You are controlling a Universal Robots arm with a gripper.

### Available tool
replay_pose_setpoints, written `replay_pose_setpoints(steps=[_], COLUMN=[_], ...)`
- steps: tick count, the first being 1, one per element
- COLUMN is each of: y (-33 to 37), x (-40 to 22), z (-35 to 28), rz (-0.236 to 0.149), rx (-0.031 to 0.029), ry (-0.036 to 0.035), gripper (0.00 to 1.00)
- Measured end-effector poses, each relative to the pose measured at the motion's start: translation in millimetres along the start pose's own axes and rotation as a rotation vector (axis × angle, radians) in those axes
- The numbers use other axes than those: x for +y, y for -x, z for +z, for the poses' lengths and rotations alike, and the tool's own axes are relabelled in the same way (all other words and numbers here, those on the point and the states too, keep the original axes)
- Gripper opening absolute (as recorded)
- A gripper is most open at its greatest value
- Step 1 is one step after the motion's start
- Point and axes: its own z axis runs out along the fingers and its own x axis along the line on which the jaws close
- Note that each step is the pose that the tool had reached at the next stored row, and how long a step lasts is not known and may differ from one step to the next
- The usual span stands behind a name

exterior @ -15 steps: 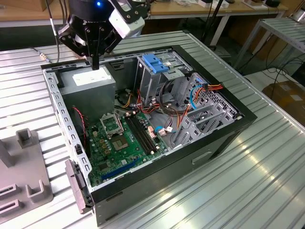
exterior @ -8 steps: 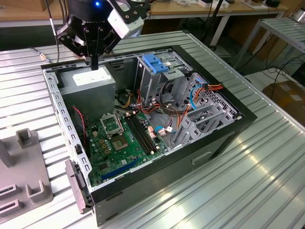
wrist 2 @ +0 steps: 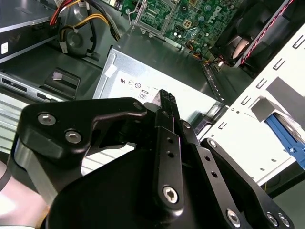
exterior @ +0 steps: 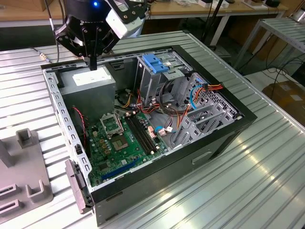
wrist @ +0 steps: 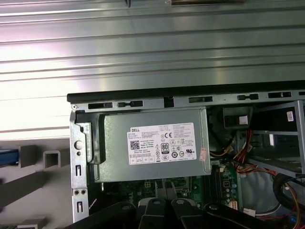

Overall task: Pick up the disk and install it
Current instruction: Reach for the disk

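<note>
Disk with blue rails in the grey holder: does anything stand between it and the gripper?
Yes: the computer case's perforated metal side wall stands between the gripper, over the grey power-supply box, and the blue-railed disk.

Ribbed aluminium tabletop (exterior: 267, 157), wooden workbench (exterior: 167, 10) behind, cardboard box (exterior: 286, 93) at the exterior view's right.

black end effector (wrist 2: 164, 99) up close, tips pinched together, hanging over the grey power supply box (wrist 2: 157, 53) with its white label (wrist 2: 125, 82), green motherboard (wrist 2: 190, 16) beyond, blue plastic bit (wrist 2: 284, 138) by a perforated metal panel (wrist 2: 248, 143)
</note>
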Motion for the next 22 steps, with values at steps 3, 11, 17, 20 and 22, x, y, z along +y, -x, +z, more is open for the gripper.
replay_pose_setpoints(steps=[3,11,17,20,22], y=[-1.1,-4.5,-7.5,-9.0,-9.9], x=[-0.1,-0.3,-0.6,-0.7,-0.7], z=[0.0,-0.1,-0.2,-0.3,-0.3], rz=[0.0,0.0,0.0,0.0,0.0], rx=[0.0,0.0,-0.0001,0.0,0.0], ry=[0.0,0.0,0.0001,0.0,0.0], gripper=[0.1,0.1,0.1,0.1,0.1])
